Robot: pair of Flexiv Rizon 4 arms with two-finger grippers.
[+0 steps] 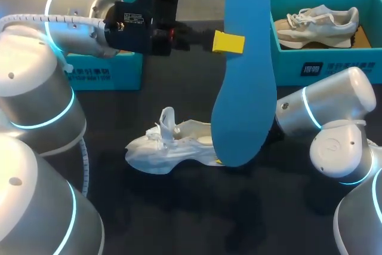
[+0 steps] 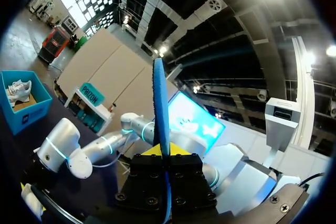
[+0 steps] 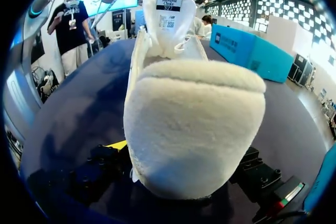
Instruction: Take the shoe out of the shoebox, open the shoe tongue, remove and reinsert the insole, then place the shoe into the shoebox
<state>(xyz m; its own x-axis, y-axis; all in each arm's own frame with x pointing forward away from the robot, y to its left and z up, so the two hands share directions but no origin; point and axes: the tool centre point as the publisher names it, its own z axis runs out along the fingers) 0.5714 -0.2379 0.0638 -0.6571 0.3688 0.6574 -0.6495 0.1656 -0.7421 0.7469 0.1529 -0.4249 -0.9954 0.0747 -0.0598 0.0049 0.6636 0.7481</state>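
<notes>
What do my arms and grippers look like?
The left arm and right arm are thick silver-grey tubes with cyan rings at the joints. A white ribbed cable runs along the left one. The left gripper is black with yellow tips.

The left arm (image 1: 30, 94) and right arm (image 1: 334, 111) are rounded silver shells with glowing cyan rings (image 1: 308, 108), 1 ribbed white cable (image 1: 86, 168).

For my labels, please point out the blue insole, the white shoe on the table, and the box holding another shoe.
blue insole (image 1: 245, 70): head view, middle of its flat face.
white shoe (image 1: 149, 153): head view, its forefoot.
shoebox (image 1: 334, 59): head view, front wall.
</notes>
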